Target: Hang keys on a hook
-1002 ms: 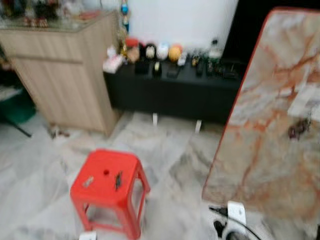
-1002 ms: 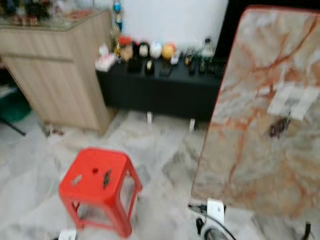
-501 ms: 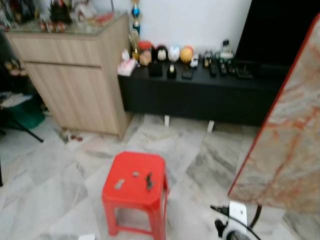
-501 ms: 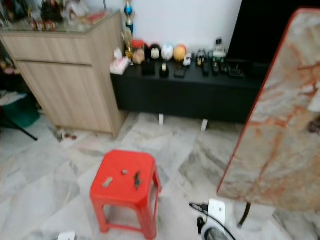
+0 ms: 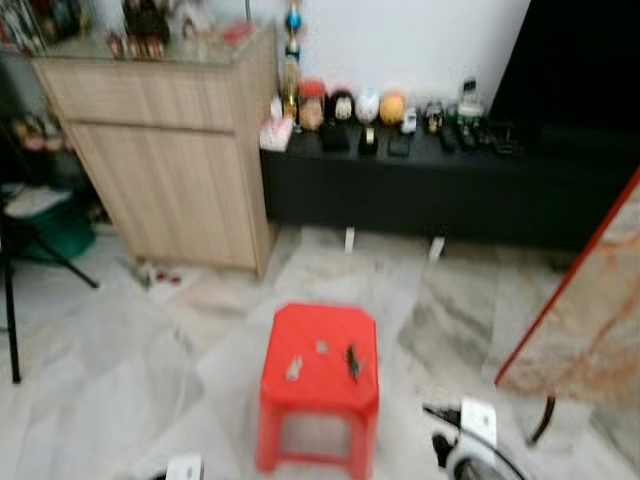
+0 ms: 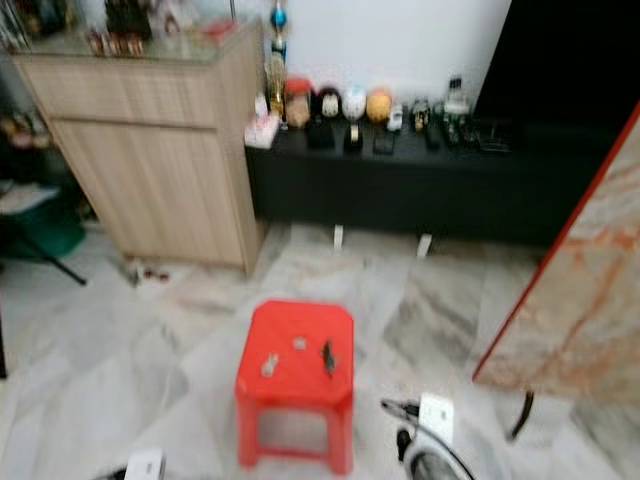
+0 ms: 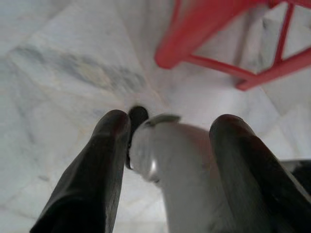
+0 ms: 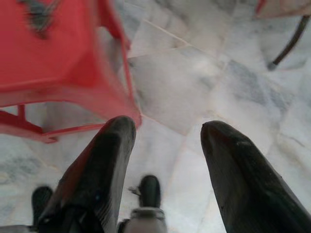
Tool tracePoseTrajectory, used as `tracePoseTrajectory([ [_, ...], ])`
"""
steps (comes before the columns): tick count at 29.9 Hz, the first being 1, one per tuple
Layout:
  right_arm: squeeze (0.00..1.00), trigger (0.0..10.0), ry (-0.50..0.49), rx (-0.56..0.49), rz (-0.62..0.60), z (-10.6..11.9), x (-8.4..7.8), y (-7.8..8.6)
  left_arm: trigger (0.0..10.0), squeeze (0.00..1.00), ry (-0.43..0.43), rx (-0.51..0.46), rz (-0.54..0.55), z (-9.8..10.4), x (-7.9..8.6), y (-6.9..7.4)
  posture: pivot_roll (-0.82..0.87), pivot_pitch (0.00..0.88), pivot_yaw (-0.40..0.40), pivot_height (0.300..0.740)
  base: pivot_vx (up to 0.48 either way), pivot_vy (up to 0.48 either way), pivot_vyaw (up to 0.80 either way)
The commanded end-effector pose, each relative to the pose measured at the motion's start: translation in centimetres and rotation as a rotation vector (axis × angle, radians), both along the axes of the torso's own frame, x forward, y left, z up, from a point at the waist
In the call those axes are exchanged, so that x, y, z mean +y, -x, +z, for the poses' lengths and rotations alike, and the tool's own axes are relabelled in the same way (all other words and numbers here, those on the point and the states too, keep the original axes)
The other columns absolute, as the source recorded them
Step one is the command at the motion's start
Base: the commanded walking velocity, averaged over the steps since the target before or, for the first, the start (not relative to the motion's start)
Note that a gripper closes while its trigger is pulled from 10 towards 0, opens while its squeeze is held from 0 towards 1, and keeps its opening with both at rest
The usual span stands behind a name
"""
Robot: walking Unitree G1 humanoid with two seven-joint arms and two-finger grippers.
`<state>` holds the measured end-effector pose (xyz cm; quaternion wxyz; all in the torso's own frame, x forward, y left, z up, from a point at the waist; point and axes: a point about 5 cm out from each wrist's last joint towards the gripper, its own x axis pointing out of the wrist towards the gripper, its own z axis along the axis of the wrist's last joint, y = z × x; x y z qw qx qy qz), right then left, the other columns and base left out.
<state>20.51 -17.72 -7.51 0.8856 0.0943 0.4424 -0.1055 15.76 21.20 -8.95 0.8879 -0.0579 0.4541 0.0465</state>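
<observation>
Left pincer (image 7: 167, 141) hangs above pale grey-veined marble floor tiles (image 7: 53, 63), its two black fingers (image 7: 95, 170) spread well apart and holding nothing; a rounded silver part of the robot shows between them, and red stool legs cross the upper right of that wrist picture. Right pincer (image 8: 167, 145) is likewise wide open and empty over the same tiles, with the red stool at the upper left of its wrist picture.

Lower centre of the head views stands the small red plastic stool (image 5: 318, 385). On its seat lies a dark bunch of keys (image 5: 351, 362) toward the right side, a small pale object (image 5: 294, 369) to the left of it, with a small hole in the seat near the middle; blur hides what the pale object is.

At upper left is a light wooden cabinet (image 5: 180, 160) with clutter on its top. Beside it, along the white wall, runs a low black bench (image 5: 440, 195) carrying a row of small round figures and dark items. At the right edge leans a red-rimmed marble-patterned slab (image 5: 590, 330). Near the lower right, a white box with a black cable (image 5: 477, 425) is part of the robot's right arm.
</observation>
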Motion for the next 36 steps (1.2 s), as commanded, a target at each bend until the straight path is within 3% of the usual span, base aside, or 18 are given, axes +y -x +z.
tracePoseTrajectory([
  [1,0.00,10.0,-0.008,-0.017,0.007,0.24,0.54,-0.51,10.0,0.00,-0.013,0.012,0.001,-0.10,0.49,0.49,0.09,0.000,-0.066,0.740,0.000,0.000,0.00],
  [36,0.00,10.0,-0.028,-0.033,-0.050,0.24,0.47,-0.45,10.0,0.00,0.004,-0.024,0.018,0.10,0.21,0.00,0.08,0.000,-0.067,0.740,0.000,0.000,0.00],
])
